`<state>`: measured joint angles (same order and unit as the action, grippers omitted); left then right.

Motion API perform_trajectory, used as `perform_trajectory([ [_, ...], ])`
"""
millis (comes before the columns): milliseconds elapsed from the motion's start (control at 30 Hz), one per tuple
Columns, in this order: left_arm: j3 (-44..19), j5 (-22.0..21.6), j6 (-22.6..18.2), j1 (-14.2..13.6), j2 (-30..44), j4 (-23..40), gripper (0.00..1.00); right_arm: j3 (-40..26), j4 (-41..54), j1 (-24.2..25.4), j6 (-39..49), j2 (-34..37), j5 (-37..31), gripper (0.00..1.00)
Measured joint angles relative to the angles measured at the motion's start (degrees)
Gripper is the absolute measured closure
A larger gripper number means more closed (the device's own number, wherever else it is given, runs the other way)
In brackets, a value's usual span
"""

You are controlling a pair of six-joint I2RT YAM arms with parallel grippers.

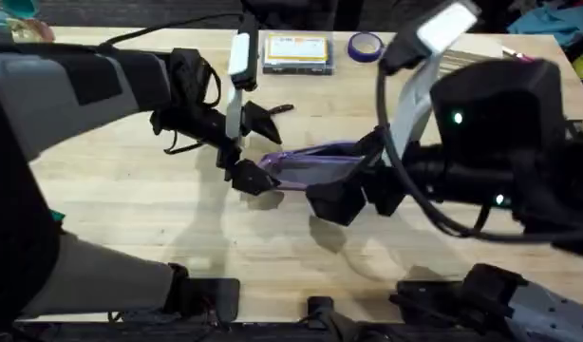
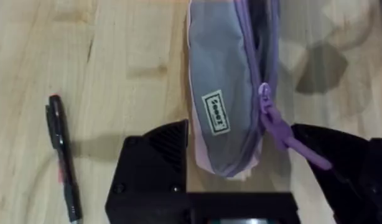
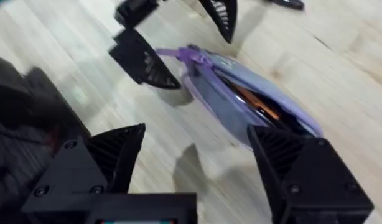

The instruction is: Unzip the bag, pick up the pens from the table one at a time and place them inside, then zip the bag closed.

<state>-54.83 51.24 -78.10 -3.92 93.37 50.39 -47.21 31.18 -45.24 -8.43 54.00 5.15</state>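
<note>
A: Status on the bag (image 1: 315, 163)?

B: Soft oblong pouch, grey fabric sides, lilac trim and zipper. It is laid mid-table (image 1: 130, 190), between the two grippers. A small woven label (image 2: 216, 112) is seen on its side from the left wrist.

A: Zipper?

B: Open along most of its length in the right wrist view; an orange-red pen (image 3: 259, 104) is seen inside. The lilac pull tab (image 2: 290, 138) is hanging off the end nearest the left gripper (image 2: 265, 180).

A: Left gripper state?

B: Fingers spread, released. The pouch end is straddled by them, with nothing clamped.

A: Right?

B: The right gripper (image 3: 203, 162) is also spread wide, ribbed black pads visible, held near the pouch's other end. Nothing is gripped.

A: Other pens?

B: A black pen (image 2: 61, 158), thin with a pocket clip, is lying flat on the wood beside the pouch, apart from it.

A: Surface?

B: Light butcher-block, plank strips and grain visible, matte. At the far edge a clear flat box with yellow label (image 1: 295, 51) and a purple tape roll (image 1: 365, 45) are placed.
</note>
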Motion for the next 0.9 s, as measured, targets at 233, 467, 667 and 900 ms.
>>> perform_trajectory([
  [233,0.0,0.02,0.02,1.0,-6.78,3.76,0.006,-9.91,8.65,4.34,11.62,6.78,-0.04,0.004],
  [467,-0.04,0.17,-0.01,4.64,-15.1,9.17,0.006,-13.12,9.28,5.4,28.73,9.99,-0.59,0.004],
  [667,-0.04,0.15,0.01,7.43,-17.67,12.23,0.006,-13.14,9.38,5.4,44.85,10.03,-0.92,0.005],
  [900,-0.04,0.15,-0.01,8.31,-18.54,12.2,0.006,-13.14,9.52,5.4,53.52,10.03,-1.01,0.004],
])
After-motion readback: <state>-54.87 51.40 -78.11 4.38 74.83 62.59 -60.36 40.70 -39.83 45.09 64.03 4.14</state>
